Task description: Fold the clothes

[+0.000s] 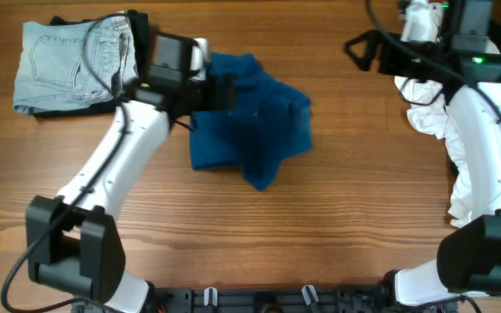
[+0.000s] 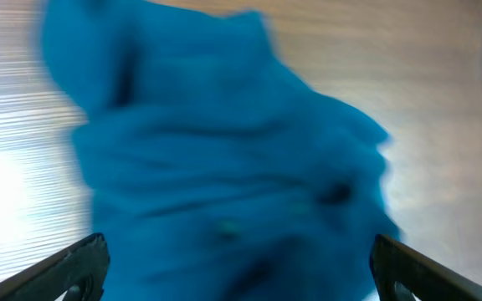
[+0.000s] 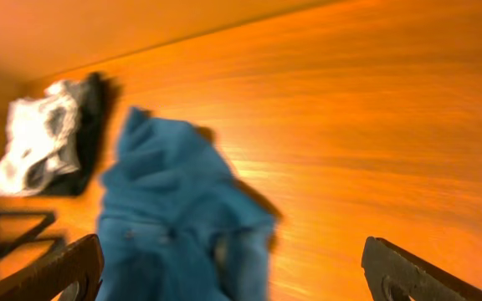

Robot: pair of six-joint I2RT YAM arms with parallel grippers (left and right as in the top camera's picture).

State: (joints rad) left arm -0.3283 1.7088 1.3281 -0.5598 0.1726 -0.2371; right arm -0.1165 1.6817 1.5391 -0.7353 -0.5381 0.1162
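Blue garment (image 1: 250,117) lay crumpled in a loose heap near ctr of the table (image 1: 337,217), not folded, w/ one flap pointing toward the near edge. L gripper (image 1: 224,91) was over the heap's top-left edge. In its wrist cam the fingers (image 2: 82,263) stood wide apart w/ nothing btwn them, and blue cloth filled most of the view below. That pic was blurred, so couldn't tell whether the tips touched the cloth.

R gripper (image 1: 364,48) hung at the far right of the table, well apart from the blue heap. Its fingers (image 3: 392,267) were spread wide too and held nothing, w/ bare wood & the blue heap beyond them.

Denim shorts (image 1: 72,69) sat folded flat at the far-left corner on top of a black cloth (image 3: 92,125), near the blue heap; couldn't tell if the two touched. White garment (image 1: 424,100) w/ dark marks lay bunched at the right edge, partly under the R arm (image 1: 485,148).
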